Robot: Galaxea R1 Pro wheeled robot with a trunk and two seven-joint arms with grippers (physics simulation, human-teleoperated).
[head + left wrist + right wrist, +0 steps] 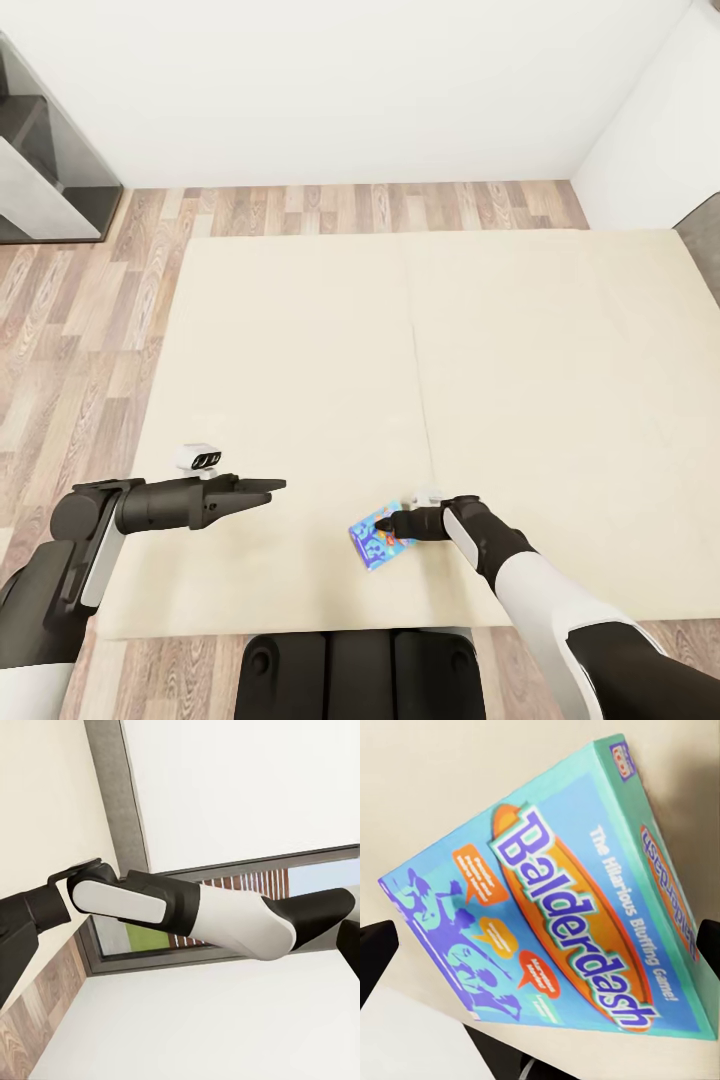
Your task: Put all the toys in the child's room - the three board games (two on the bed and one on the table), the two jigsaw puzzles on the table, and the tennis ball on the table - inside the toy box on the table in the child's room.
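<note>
Right now you are on the bed leg of the task, collecting a board game point(377, 540) that lies flat near the front edge of the bed point(300, 350), just ahead of the robot's base.

Right gripper point(392, 524): reaching in from the right side, tips over the game's cover. In the right wrist view the box point(555, 907) sits between the two dark fingers point(375, 952), one at each side edge of the picture. The jaws stand spread around the box; I cannot tell whether the pads touch its sides yet. My read: pre-grasp, not yet a hold.

Box: teal and blue cover, orange oval, title "Balderdash". It is face up. From the head view its long axis runs diagonally across the bed, one corner toward the robot. The fingers appear to straddle the short dimension.

Next move, as I judge it: settle the fingers down past the box edges, then close across the narrow side. The box is thin and the bed top is soft-looking, so you may need to press in or tip an edge up to get purchase.

Left gripper point(270, 487): hovering over the bed to the left, well apart from the game, fingers spread open, carrying nothing.

Farther off: plank floor point(90, 300), white wall point(350, 90). The toy box is somewhere else, so a carry follows the pick.
</note>
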